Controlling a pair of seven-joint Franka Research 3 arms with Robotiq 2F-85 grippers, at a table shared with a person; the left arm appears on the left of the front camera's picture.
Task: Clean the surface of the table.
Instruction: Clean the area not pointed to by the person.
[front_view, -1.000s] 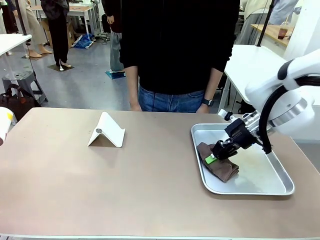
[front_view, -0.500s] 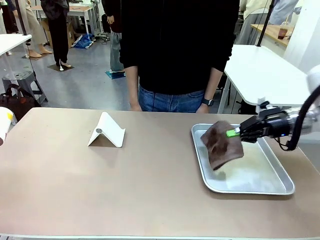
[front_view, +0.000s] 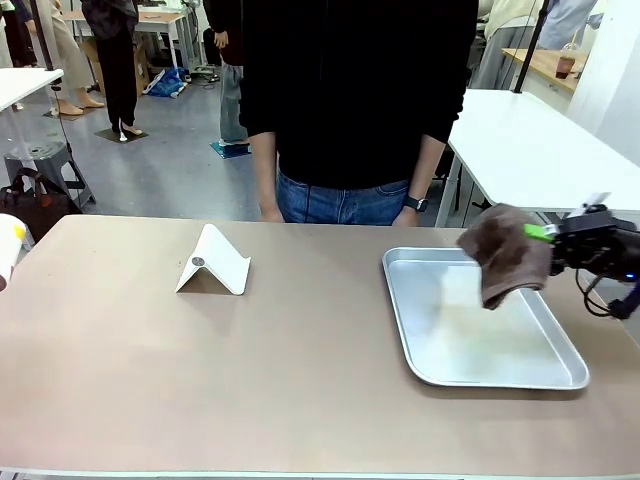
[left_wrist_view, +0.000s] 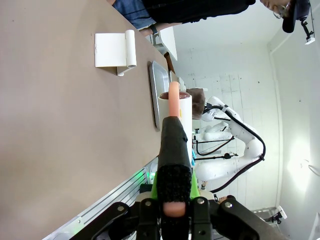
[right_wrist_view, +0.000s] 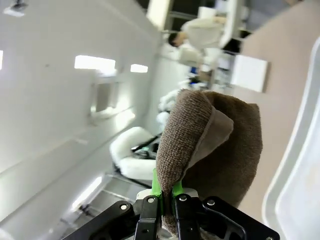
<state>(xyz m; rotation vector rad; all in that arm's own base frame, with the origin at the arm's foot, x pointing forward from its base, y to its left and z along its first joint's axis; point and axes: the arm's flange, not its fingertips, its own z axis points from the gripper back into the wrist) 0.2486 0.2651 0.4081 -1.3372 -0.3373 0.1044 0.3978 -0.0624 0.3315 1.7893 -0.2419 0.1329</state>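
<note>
Right gripper (front_view: 543, 233) pinches the brown cloth (front_view: 505, 258) by one edge, so I fear friction on the table (front_view: 300, 380) pulls it out.

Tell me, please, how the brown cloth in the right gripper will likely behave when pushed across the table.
The brown cloth droops in folds from the right gripper, so it is probably floppy and light. Its towel-like pile suggests it would drag on the table rather than slide, and may bunch up.

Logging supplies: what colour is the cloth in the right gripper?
Brown terry cloth, clearest in the right wrist view.
</note>
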